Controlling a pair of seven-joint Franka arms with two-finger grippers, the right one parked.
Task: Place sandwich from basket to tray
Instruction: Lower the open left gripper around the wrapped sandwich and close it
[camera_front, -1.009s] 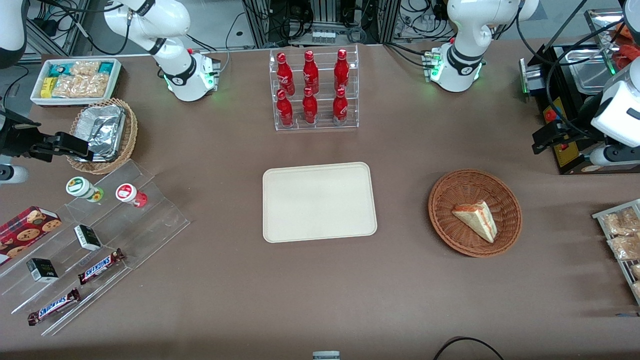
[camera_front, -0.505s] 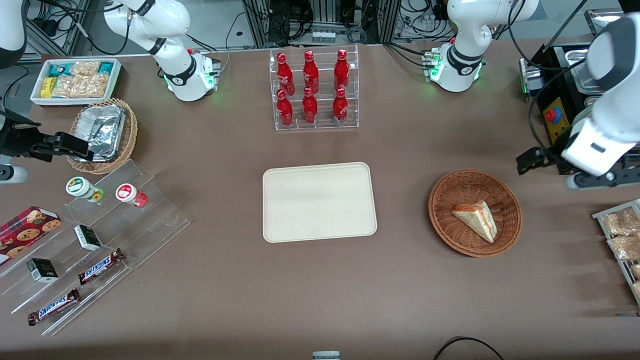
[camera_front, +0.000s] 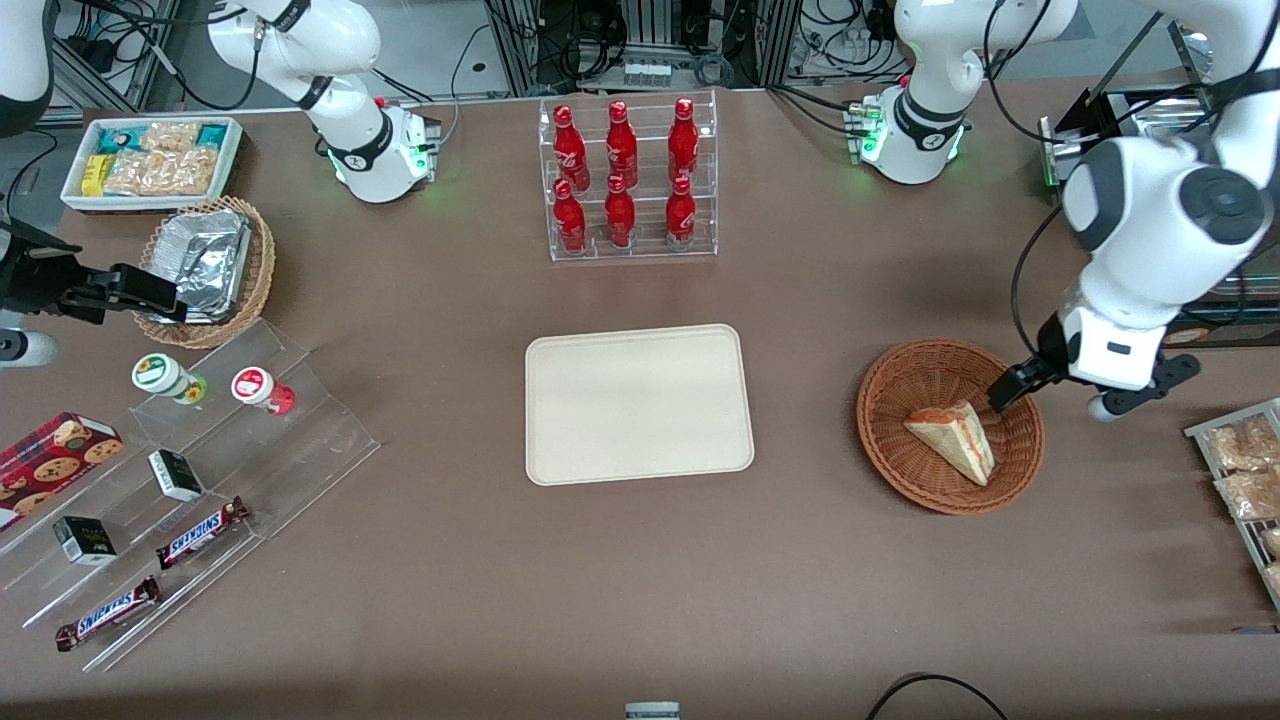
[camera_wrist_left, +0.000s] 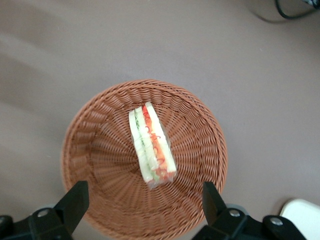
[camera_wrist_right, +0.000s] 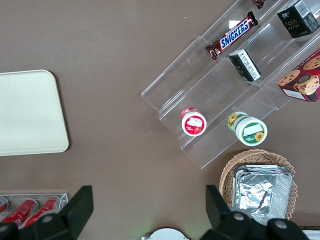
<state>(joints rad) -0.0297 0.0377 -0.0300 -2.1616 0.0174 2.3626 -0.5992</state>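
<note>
Hovering above the basket, the left arm's tool has its two black fingers spread wide apart, and nothing is between them or touching them. Seen from the front, the tool sits over the basket's rim on the side toward the working arm's end of the bench. The round reddish-brown wicker basket holds one thing only: the sandwich, a pale triangular wedge lying on its side in the middle of the weave, its cut edge showing green and red-orange layers. In the front view the sandwich lies with its point nearer the camera and its broad end toward the tray. The cream tray rests flat on the bench well apart from the basket, toward the parked arm's end, with nothing on it. A clear rack of red bottles stands farther from the camera than the tray. Toward the parked arm's end, a tan basket lined with foil sits beside a white bin of snack packets, and clear stepped shelves carry chocolate bars, small boxes and two round tubs.
</note>
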